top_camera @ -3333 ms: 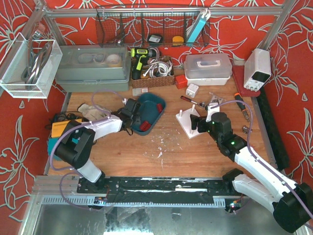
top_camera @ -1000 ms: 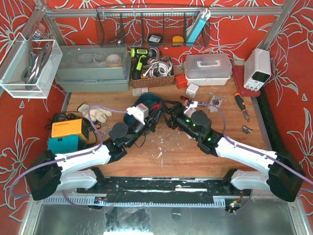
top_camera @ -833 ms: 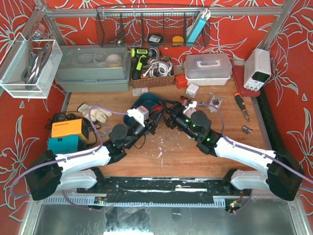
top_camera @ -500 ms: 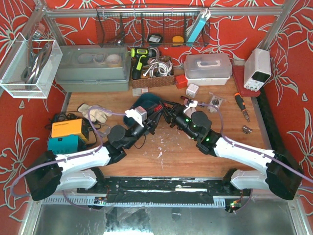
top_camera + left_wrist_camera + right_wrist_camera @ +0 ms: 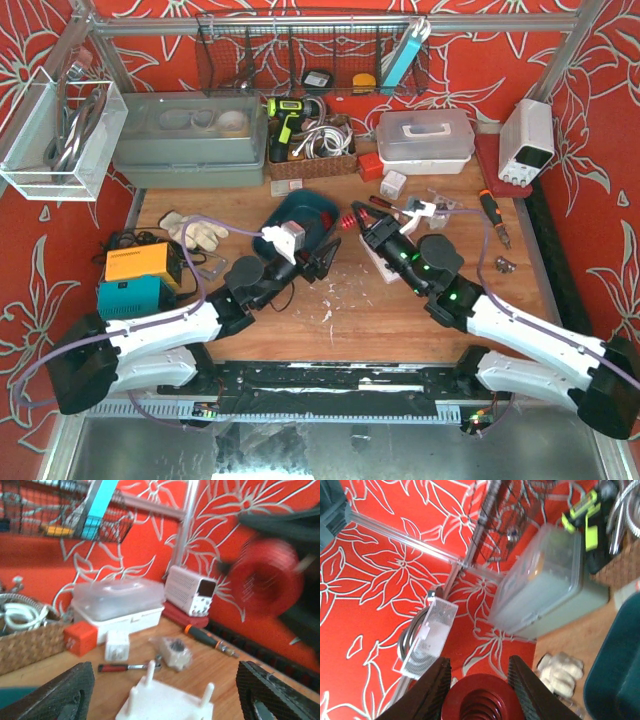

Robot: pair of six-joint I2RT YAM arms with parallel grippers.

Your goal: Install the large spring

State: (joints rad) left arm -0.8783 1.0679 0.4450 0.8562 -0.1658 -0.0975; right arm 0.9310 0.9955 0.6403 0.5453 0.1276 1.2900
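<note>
Spring-fitting stage, overhead and wrist views. The right gripper (image 5: 349, 222) is clenched on the large red coil spring (image 5: 344, 222) and carries it clear of the wooden table (image 5: 350, 325), near the table's middle and just right of the teal plastic tray (image 5: 300, 215); in the right wrist view the coil sits between the two fingers with its bore open to the camera, so its long axis runs along the fingers rather than across them; in the left wrist view the spring shows as a blurred round face, which suggests that the axis lies roughly level and points leftward. The left gripper (image 5: 325, 258) hovers just left of and nearer than the spring, facing it; its fingers (image 5: 55, 695) stand wide apart at the lower corners of its own view and grasp nothing. The white moulded base with upright pegs (image 5: 165, 705) rests on the table; from the left wrist it appears below the spring and further left in the view; in the overhead view it is mostly hidden under the right wrist, on the right and near side of the spring. Judgement: the right arm both holds the part and lies closer to the base; the coming move turns on bringing the spring back rightward and nearward over a peg and tipping its axis from level to upright, in line with that peg; which peg is meant cannot be told.
</note>
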